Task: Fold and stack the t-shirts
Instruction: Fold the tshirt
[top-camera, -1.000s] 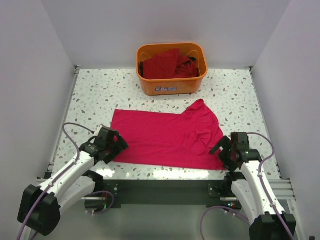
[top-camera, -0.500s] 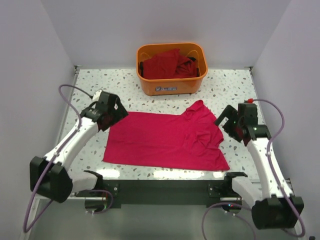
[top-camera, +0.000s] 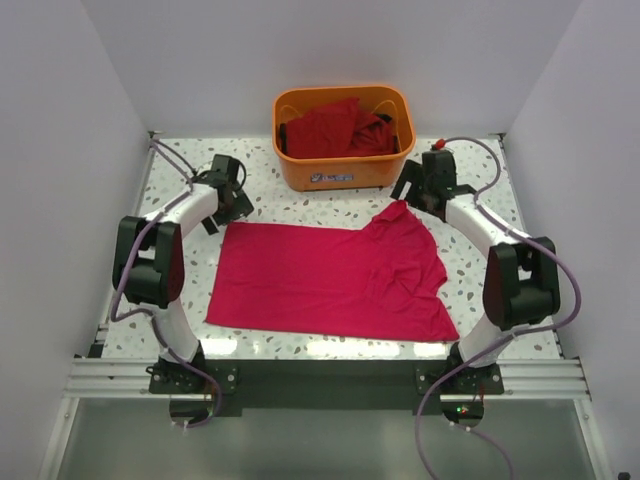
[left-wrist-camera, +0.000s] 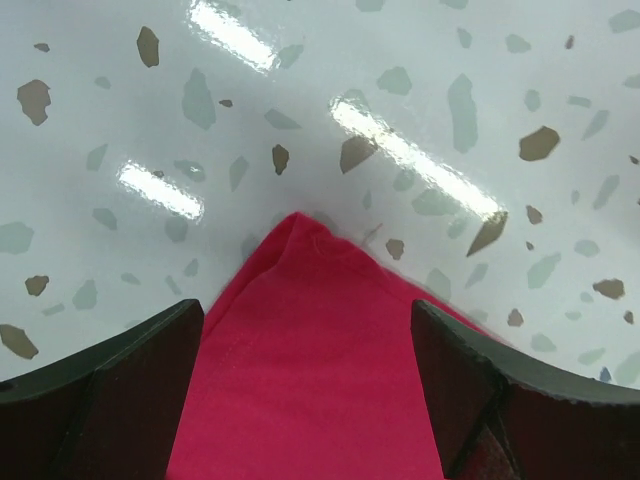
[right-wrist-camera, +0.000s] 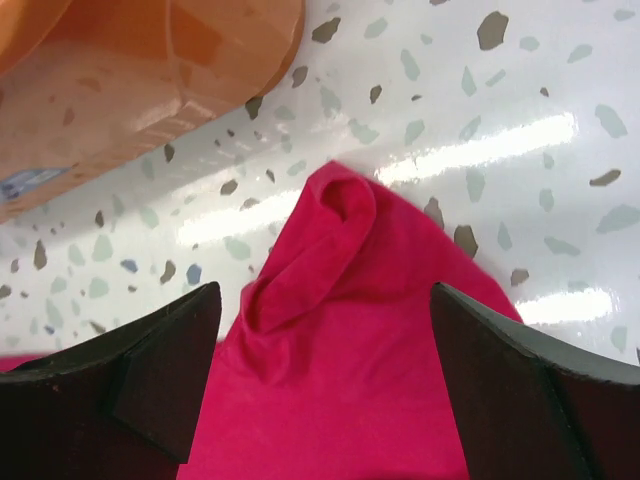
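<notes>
White walls (top-camera: 330, 40) box in a speckled, glossy table (top-camera: 190, 180). At 12 o'clock on it stands an orange plastic basket (top-camera: 300, 165). A small pale sticker (top-camera: 332, 178) on the basket's near wall carries print too small to read. Darker red t-shirts (top-camera: 325, 128) lie crumpled inside the basket.

A crimson t-shirt (top-camera: 320, 280) lies spread at the table's centre, mostly flat, with its long axis running from 9 to 3 o'clock. Its 1 o'clock corner is bunched into a rumpled peak that points toward 12 o'clock, near the basket but apart from it. Which end holds the neck cannot be told.

The left end effector (top-camera: 230, 208) hangs over the shirt's 11 o'clock corner. In the left wrist view its dark fingers (left-wrist-camera: 120, 390) stand wide apart, with the pointed cloth corner lying on the table between them, unclamped. The right end effector (top-camera: 408, 200) sits at the 1 o'clock peak. Its fingers are likewise spread, with the rolled tip of cloth between them and gripped by neither. The basket's wall shows at 11 o'clock in that view.
</notes>
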